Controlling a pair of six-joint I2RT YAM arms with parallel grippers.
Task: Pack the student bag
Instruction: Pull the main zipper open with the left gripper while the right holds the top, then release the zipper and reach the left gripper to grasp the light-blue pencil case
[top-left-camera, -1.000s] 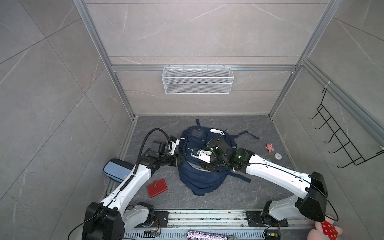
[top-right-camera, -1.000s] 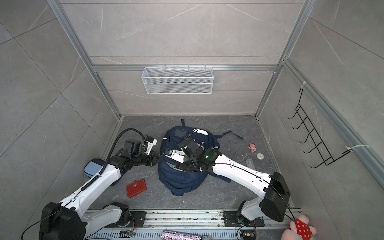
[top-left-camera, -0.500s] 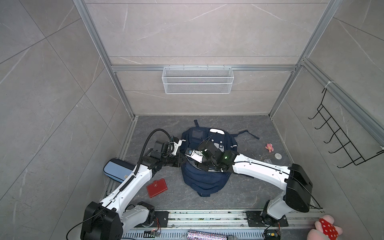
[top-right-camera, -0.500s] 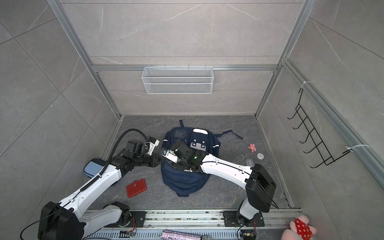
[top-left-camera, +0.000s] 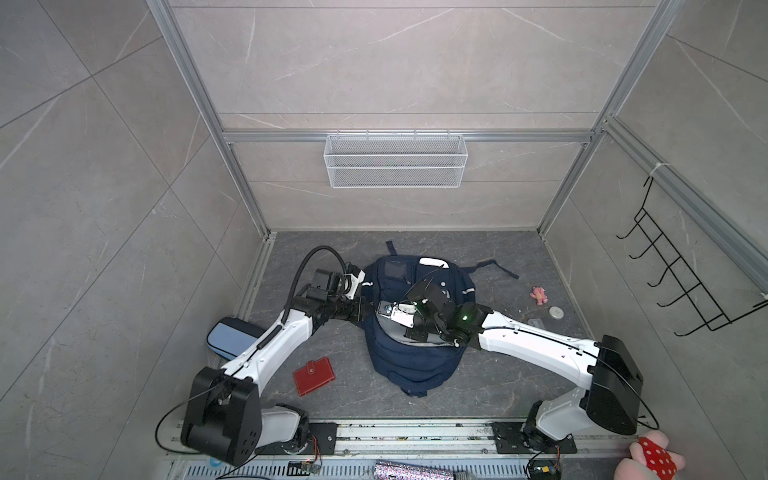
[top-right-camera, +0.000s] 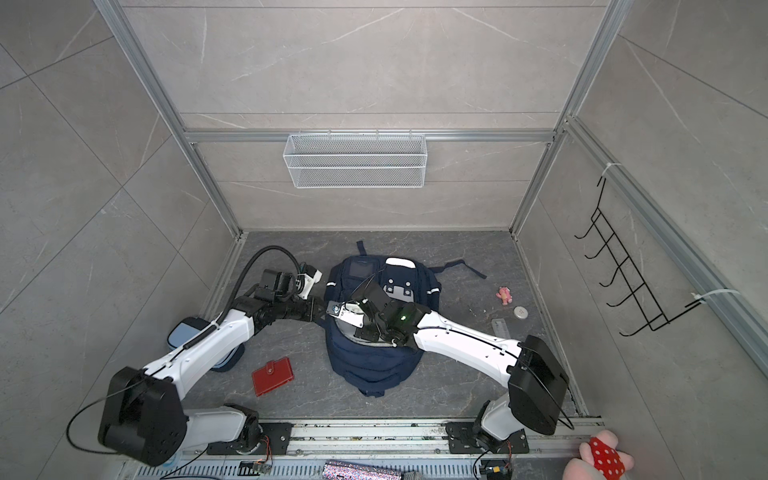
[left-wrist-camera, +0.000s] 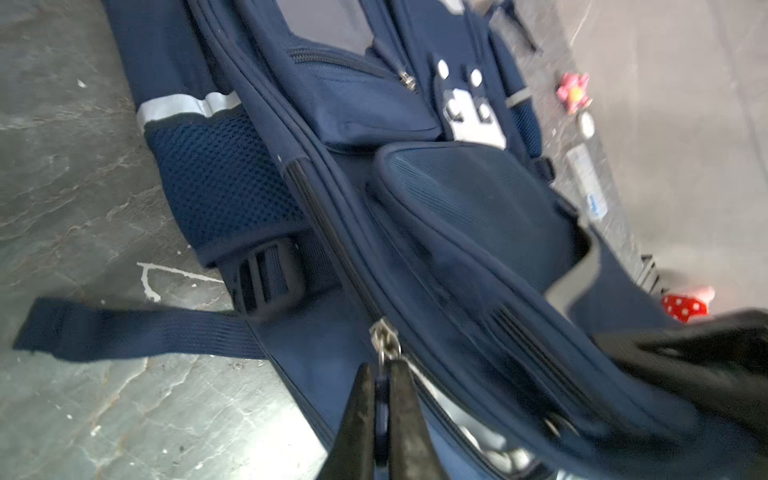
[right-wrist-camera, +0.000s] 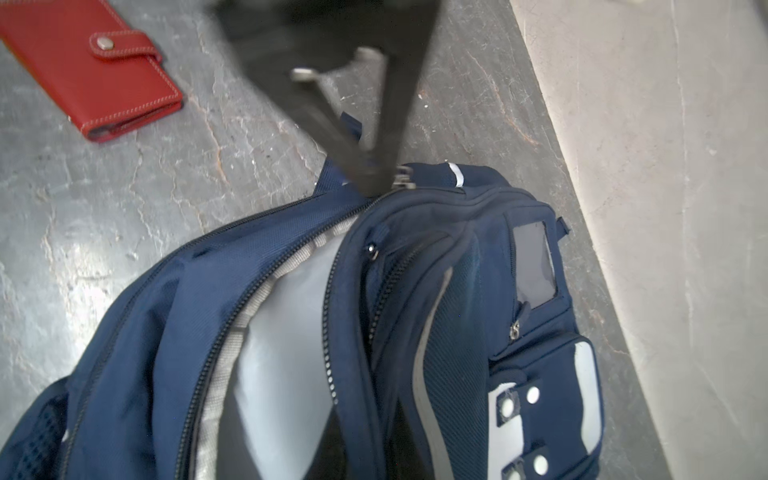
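The student bag (top-left-camera: 415, 365) (top-right-camera: 374, 365), a navy backpack, lies mid-floor with its main zip partly undone and pale lining (right-wrist-camera: 282, 332) showing. My left gripper (top-left-camera: 365, 309) (top-right-camera: 322, 311) (left-wrist-camera: 382, 399) is at the bag's left side, shut on the zip pull (left-wrist-camera: 384, 345). It also shows blurred in the right wrist view, left gripper (right-wrist-camera: 374, 183). My right gripper (top-left-camera: 415, 332) (top-right-camera: 365, 330) (right-wrist-camera: 374, 449) reaches over the bag's opening. Its dark fingers (right-wrist-camera: 405, 449) are shut on the navy edge of the front panel.
A red wallet (top-left-camera: 313, 376) (right-wrist-camera: 95, 66) lies left of the bag, and a light-blue pencil case (top-left-camera: 226, 336) under the left arm. A pink toy (top-left-camera: 539, 295), a round white disc (top-left-camera: 556, 312) and a clear ruler (top-right-camera: 500, 328) lie to the right. A wire basket (top-left-camera: 395, 166) hangs on the back wall.
My right gripper has closed onto the bag's front panel edge, and its arm swung left and back. The left gripper has kept its hold on the zip pull.
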